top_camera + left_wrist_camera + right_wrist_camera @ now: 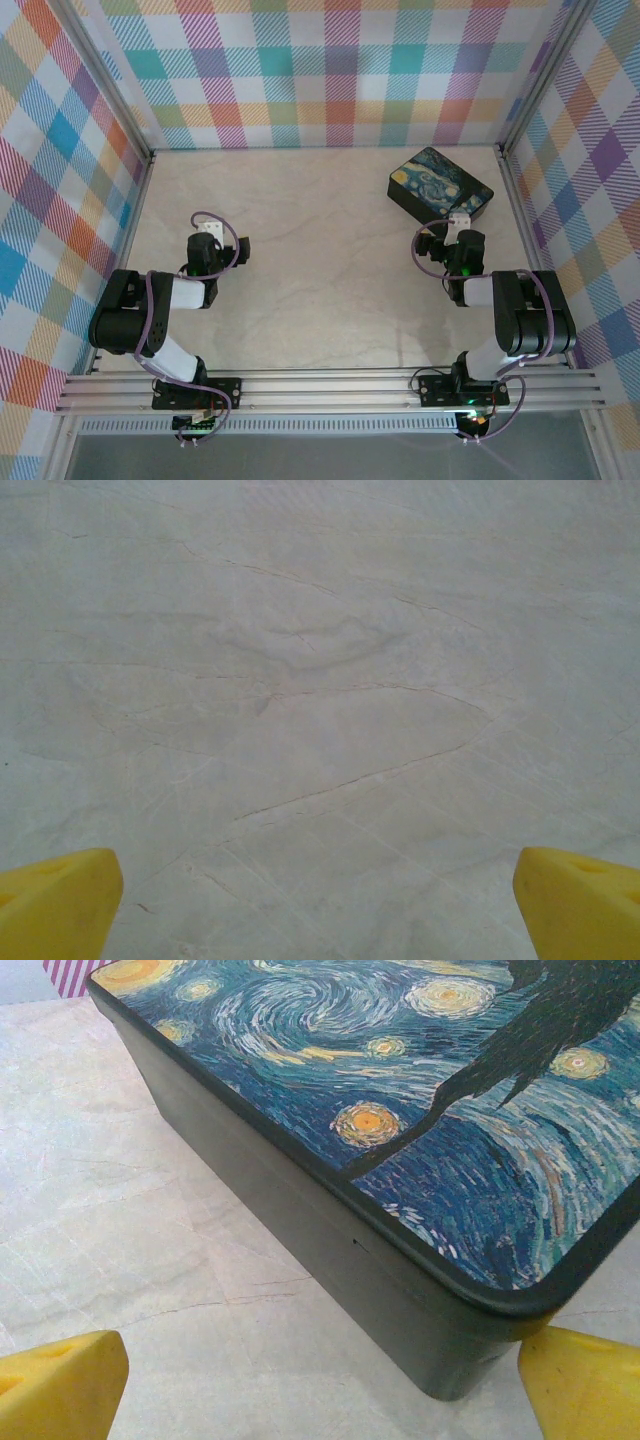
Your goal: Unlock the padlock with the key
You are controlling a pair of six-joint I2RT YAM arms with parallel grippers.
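Plaid-patterned walls in pastel checks close off three sides of a pale, marble-veined counter, seen from above. Along the 6 o'clock edge runs an aluminium rail, to which both arms are bolted.

At 8 o'clock the left arm folds back over bare counter. At 4 o'clock the right arm reaches toward 1 o'clock, where a black box sits with its lid painted in blue and yellow swirls, turned at an angle to the walls.

The left gripper hangs over open counter at about 9 o'clock. From its wrist camera the left gripper's yellow pads stand wide apart at the lower corners, with veined stone between them and nothing held.

The right gripper sits just beside the box's 6 o'clock side. In its own wrist view the right gripper is likewise spread wide and holds nothing, its pads flanking the box's dark side wall and rounded near corner. The pad at 5 o'clock lies just beside that corner – whether it touches cannot be told.

Where the padlock and the key lie cannot be told from these angles.
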